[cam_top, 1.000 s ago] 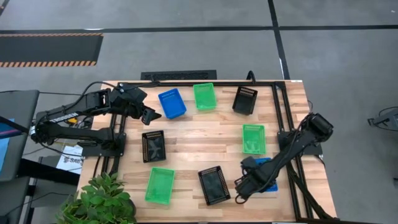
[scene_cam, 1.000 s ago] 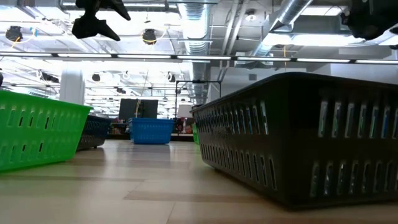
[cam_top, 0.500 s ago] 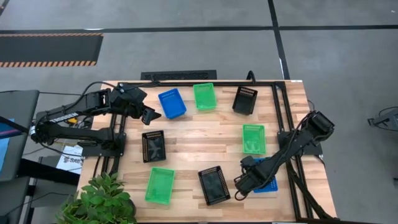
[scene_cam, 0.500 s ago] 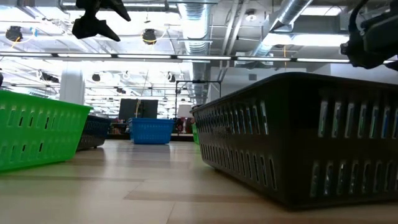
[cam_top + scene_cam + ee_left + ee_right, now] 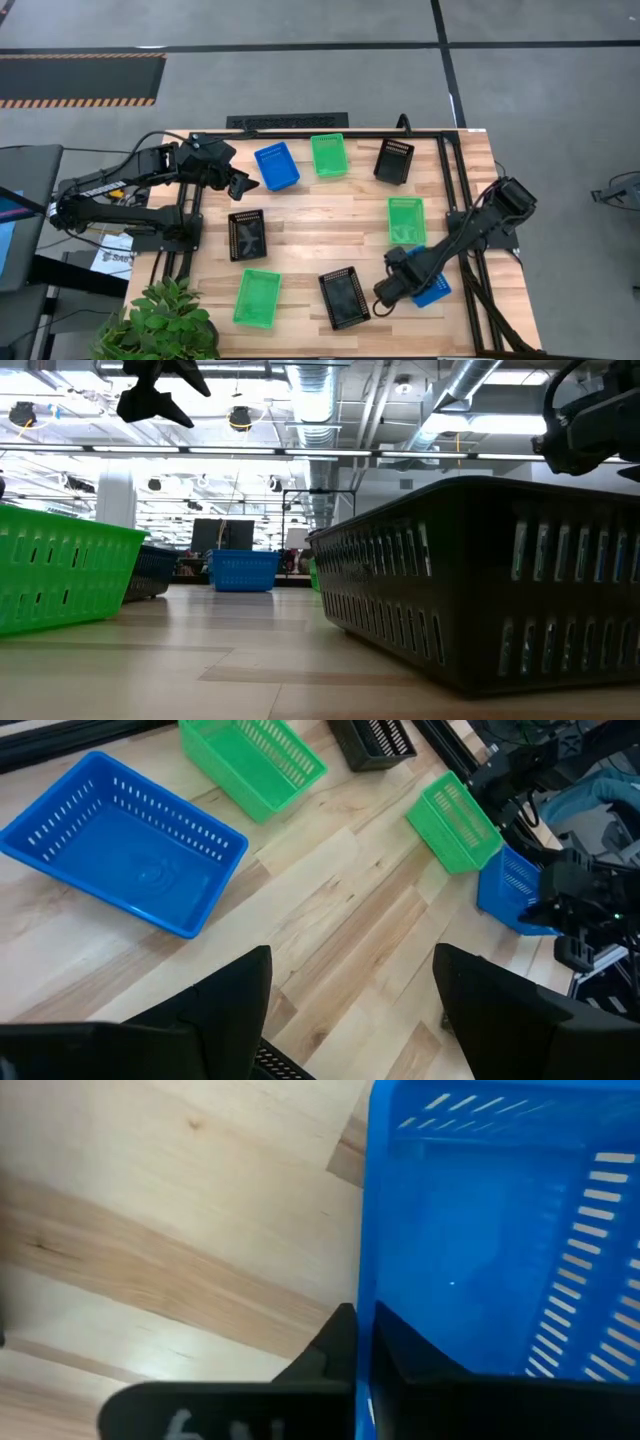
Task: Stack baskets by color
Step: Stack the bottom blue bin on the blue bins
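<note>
My right gripper points down at the near right of the table and is shut on a blue basket, which sits on the wood. My left gripper hangs open above the far left, over bare wood, touching nothing. A second blue basket, a green one and a black one rest on their bottoms along the far edge. More green baskets and black baskets stand apart in the middle and near part. My right gripper pinches one side wall of the blue basket at its top rim, with one finger outside and the other inside the basket. The fingers come from above, pointing down. The basket's bottom is still on the table.
Black frame rails run along the far and right sides of the table. A potted plant stands at the near left corner. In the low view a black basket fills the foreground. Bare wood lies between the baskets in the table's middle.
My right gripper has come down toward the blue basket and drifted a little toward the table's left edge. My left arm has kept still.
</note>
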Available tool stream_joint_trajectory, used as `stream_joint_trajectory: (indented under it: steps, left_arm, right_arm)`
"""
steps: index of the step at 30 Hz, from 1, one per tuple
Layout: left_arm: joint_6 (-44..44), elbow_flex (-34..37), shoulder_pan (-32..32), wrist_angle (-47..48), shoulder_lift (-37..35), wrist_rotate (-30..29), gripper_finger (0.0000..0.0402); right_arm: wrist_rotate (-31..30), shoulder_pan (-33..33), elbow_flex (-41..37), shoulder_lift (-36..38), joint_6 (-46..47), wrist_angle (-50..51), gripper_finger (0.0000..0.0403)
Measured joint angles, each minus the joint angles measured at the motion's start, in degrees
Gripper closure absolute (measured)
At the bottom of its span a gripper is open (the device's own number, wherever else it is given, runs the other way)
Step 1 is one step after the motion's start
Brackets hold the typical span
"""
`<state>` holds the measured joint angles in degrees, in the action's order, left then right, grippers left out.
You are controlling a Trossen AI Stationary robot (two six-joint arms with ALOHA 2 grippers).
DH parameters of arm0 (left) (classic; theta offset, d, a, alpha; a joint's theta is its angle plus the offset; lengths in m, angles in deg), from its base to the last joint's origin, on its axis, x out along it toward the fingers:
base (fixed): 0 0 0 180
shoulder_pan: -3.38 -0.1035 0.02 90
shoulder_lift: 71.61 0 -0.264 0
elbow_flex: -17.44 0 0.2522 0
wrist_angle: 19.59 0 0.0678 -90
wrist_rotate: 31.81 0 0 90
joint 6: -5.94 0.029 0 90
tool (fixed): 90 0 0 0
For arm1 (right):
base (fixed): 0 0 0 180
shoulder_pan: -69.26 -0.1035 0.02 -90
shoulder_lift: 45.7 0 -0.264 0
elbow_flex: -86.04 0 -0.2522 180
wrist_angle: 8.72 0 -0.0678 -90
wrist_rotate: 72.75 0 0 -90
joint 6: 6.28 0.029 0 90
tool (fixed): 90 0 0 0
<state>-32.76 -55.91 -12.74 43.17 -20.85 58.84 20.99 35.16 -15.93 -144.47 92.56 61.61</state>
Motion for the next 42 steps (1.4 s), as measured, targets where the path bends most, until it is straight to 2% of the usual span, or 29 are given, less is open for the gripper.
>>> stream_joint_trajectory:
  steps: [6,10,13,17,20,22,26,31,36,39,42]
  left_arm:
    - [-1.0,0.0,0.0,0.0,0.0,0.2,0.0136]
    - [-1.3,0.0,0.0,0.0,0.0,0.6,0.0136]
    - [-0.8,0.0,0.0,0.0,0.0,1.2,0.0136]
    - [-0.4,0.0,-0.1,0.1,-0.6,2.1,0.0136]
    - [0.6,0.0,-0.2,0.6,-1.7,1.7,0.0136]
    - [0.6,0.0,-0.4,1.0,-2.4,1.6,0.0136]
    - [0.5,0.0,-1.8,1.5,-4.1,1.3,0.0136]
    - [0.5,0.0,-3.5,1.4,-6.2,-0.3,0.0136]
    - [0.0,0.0,-5.0,1.6,-7.6,-0.6,0.0136]
    - [0.0,0.0,-5.6,1.6,-8.1,-1.3,0.0136]
    - [-0.1,0.0,-6.1,1.6,-8.6,-1.5,0.0136]
  right_arm:
    - [2.1,0.6,2.8,2.5,-3.4,0.3,0.0394]
    - [2.1,0.6,4.5,8.7,-3.7,0.4,0.0393]
    - [-0.2,1.9,5.6,14.8,-4.6,1.2,0.0398]
    - [-7.9,6.7,7.2,22.6,-7.3,1.1,0.039]
    - [-12.4,13.0,8.6,25.5,-14.1,0.4,0.0394]
    - [-12.7,18.2,9.4,25.8,-20.6,-1.6,0.0398]
    - [-10.2,28.1,11.1,22.5,-33.5,-7.3,0.0396]
    - [-6.5,37.3,14.7,13.4,-45.1,-16.6,0.0392]
    - [-2.2,42.4,20.5,2.3,-52.4,-27.1,0.0389]
    - [1.1,44.5,26.1,-4.7,-55.7,-30.0,0.0388]
    - [1.4,46.2,33.1,-11.5,-59.1,-29.9,0.0388]
